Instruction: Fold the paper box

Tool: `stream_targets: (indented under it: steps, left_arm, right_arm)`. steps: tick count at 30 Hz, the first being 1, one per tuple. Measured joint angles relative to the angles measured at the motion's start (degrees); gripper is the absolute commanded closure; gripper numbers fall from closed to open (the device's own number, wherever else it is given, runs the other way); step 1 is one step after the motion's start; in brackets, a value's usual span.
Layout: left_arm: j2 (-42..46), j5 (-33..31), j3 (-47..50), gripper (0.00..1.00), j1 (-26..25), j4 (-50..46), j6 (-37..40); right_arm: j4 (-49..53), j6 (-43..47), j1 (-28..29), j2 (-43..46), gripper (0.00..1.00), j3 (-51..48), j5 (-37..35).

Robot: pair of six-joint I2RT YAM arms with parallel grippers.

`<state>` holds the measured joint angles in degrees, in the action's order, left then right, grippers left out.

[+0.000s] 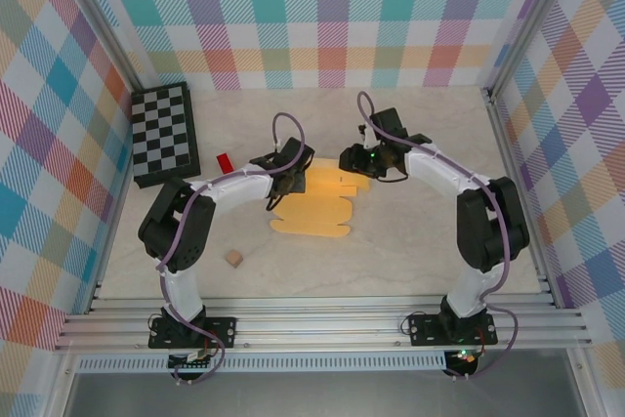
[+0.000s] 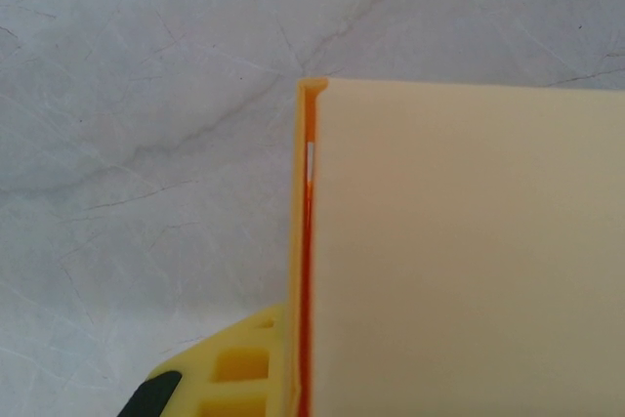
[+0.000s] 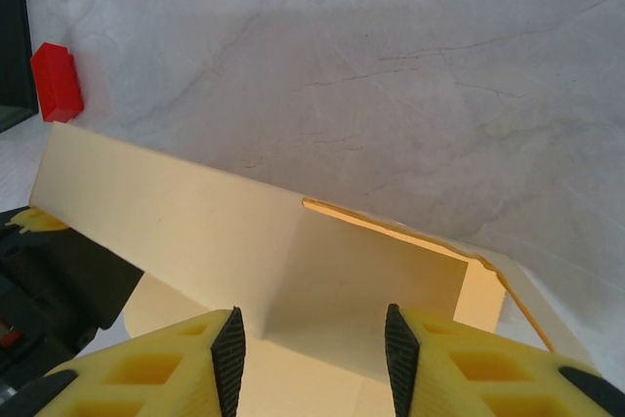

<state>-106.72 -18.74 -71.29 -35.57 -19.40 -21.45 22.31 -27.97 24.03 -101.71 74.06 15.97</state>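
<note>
The paper box (image 1: 317, 210) is lying near the middle of the marble table (image 1: 420, 241), between the two arms, with its scalloped flaps pointing toward the robot's bases. The left pincer (image 1: 283, 181) is pressing in at the sheet's left edge. It is closed down narrow, pinching a raised panel of the yellow-orange card. From the left wrist, that panel (image 2: 469, 261) is standing upright and doubled, a thin orange seam running down its edge, with one yellow finger (image 2: 234, 378) sitting just beside it. The right pincer (image 1: 358, 163) is hovering at the sheet's far right corner. Seen from its own wrist, the right pincer (image 3: 311, 339) is standing partly open over the card (image 3: 195, 231), gripping nothing, while a folded wall is rising ahead of it. A small red block (image 1: 223, 162) is resting on the table just left of the left pincer, a checkered board (image 1: 164, 134) is lying in the far left corner, and a small tan cube (image 1: 234, 258) is sitting nearer the bases, apart from the sheet.
</note>
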Motion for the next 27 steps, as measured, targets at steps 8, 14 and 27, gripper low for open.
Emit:
stream_targets:
  steps: [8, 14, 27]
  left_arm:
    - [0.0, -0.68, 0.0, 1.0, -0.57, -0.17, -0.44]
    - [0.0, -0.96, 0.0, 1.0, -1.16, -0.17, -0.48]
    - [0.0, -2.64, 0.0, 1.0, -1.31, -0.42, -1.49]
  right_arm:
    - [-2.64, -3.1, 1.11, -1.99, 0.61, 0.33, 2.29]
    - [-4.44, -5.49, 1.2, -2.78, 0.71, 0.33, 4.17]
    - [-4.68, -5.16, 1.31, -2.67, 0.59, 0.17, 2.1]
